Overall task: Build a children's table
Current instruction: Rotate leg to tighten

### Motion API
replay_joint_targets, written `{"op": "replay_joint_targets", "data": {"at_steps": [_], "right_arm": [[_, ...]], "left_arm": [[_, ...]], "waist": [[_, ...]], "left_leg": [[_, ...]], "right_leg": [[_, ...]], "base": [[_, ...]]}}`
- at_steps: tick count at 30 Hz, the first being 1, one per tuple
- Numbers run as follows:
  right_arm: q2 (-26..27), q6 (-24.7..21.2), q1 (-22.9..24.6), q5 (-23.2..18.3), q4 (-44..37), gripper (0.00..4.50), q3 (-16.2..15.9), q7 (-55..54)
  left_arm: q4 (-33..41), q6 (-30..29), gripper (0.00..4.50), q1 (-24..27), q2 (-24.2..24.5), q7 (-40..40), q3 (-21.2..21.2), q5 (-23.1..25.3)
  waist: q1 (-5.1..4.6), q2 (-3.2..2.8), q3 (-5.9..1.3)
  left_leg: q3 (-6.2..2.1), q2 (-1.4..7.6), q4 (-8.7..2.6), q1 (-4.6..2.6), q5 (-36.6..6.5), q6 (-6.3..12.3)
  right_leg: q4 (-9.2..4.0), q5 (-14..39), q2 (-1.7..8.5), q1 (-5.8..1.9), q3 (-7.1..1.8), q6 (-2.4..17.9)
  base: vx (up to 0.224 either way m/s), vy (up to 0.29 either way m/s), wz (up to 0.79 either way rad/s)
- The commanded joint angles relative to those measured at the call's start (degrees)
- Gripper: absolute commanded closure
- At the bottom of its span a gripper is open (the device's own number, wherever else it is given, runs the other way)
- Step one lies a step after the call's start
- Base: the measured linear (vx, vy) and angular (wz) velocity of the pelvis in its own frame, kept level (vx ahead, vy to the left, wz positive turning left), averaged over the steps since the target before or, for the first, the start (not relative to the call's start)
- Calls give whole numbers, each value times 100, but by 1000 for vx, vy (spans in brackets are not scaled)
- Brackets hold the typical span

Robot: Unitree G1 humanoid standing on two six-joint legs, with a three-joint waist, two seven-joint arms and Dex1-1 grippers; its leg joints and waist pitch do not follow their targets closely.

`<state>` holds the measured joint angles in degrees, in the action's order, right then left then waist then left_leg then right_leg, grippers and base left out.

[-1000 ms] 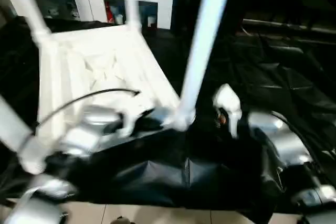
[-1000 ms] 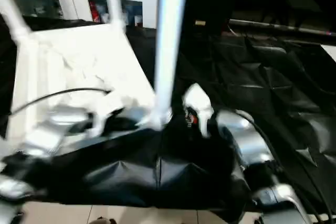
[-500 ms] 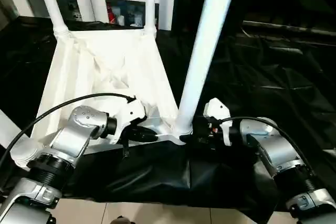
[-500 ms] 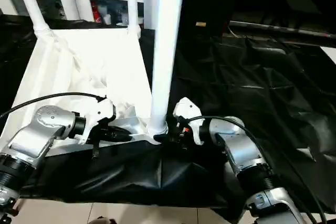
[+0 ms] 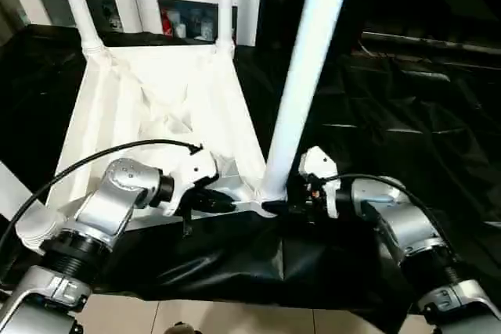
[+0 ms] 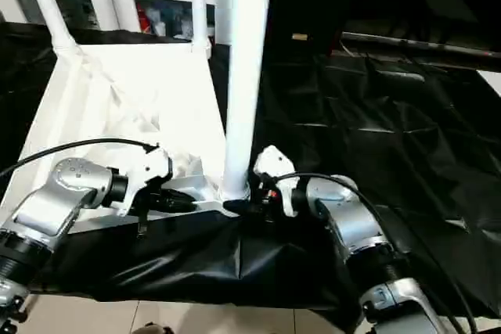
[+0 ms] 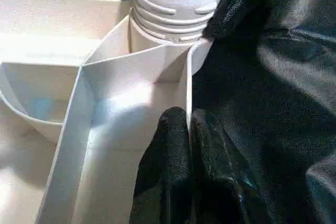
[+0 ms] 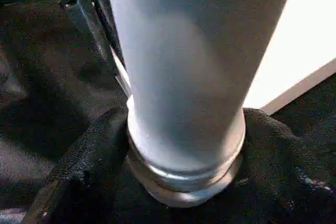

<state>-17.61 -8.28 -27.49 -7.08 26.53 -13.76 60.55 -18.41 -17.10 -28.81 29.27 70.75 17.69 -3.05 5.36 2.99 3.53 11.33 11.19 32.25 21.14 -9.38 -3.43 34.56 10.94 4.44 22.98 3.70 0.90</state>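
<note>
White plastic takes up the left half of the head view: the table top (image 5: 156, 107) lies underside up on the black sheet (image 5: 407, 123), so the sockets face up and the legs can go in from above. Two far legs (image 5: 78, 5) stand at the upper left. The near leg (image 5: 301, 91) rises through the centre from the near corner socket (image 7: 176, 6).

My left gripper (image 5: 223, 202), at lower centre left, has its jaws pressed together on the thin near rim wall of the top; I read that as pinning the top against turning.

My right gripper (image 5: 291, 202), at lower centre, has its jaws spread around the base of the near leg, clasping it at the threaded collar, I judge to screw it home.

Both silver forearms reach inward from the lower corners, wrists bent toward each other, fingers roughly level.
</note>
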Motion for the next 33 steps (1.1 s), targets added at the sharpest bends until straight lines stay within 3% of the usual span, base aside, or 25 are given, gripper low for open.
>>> {"op": "replay_joint_targets", "data": {"at_steps": [1,8,16,19,26,30,33], "right_arm": [[-1,54,-74,-37,61,133,31,31],[46,88,-80,-71,138,173,64,62],[123,148,-46,-70,203,174,76,-14],[329,267,-65,-89,405,175,280,-446],[1069,118,-128,-8,1023,175,769,-2317],[1649,106,-387,186,1579,175,1123,-4044],[1959,114,-535,72,1753,175,1220,-4231]], "left_arm": [[81,0,450,94,-64,156,223,-16],[77,-19,450,104,-50,170,232,-8],[41,-20,450,111,-48,136,220,12],[-89,67,450,68,-167,-144,141,73],[-873,-22,450,-332,-808,-1584,-100,417],[-1288,-180,450,-602,-1463,-2637,-212,572],[-1393,-252,450,-692,-1850,-3078,-191,643]], "waist": [[-3,-31,-344],[-8,-35,-332],[-10,-42,-327],[-29,-37,-311],[-71,-45,-271],[-89,-49,-271],[-87,-61,-289]], "left_leg": [[-89,232,-318,-112,-959,177],[-94,233,-320,-110,-1051,153],[-98,233,-324,-113,-1123,115],[-103,229,-330,-107,-1253,64],[-161,232,-385,-142,-1895,-218],[-163,216,-380,-157,-1965,-291],[-162,214,-376,-165,-2009,-246]], "right_leg": [[-314,578,382,-266,-284,1277],[-323,695,381,-262,-284,1256],[-331,809,383,-255,-287,1224],[-359,1026,394,-243,-290,1211],[-492,2314,429,-183,-288,821],[-515,2420,427,-144,-290,757],[-524,2296,415,-145,-289,706]], "base": [[0,0,0],[0,0,0],[0,0,0],[0,0,0],[0,0,0],[0,0,0],[0,0,0]]}}
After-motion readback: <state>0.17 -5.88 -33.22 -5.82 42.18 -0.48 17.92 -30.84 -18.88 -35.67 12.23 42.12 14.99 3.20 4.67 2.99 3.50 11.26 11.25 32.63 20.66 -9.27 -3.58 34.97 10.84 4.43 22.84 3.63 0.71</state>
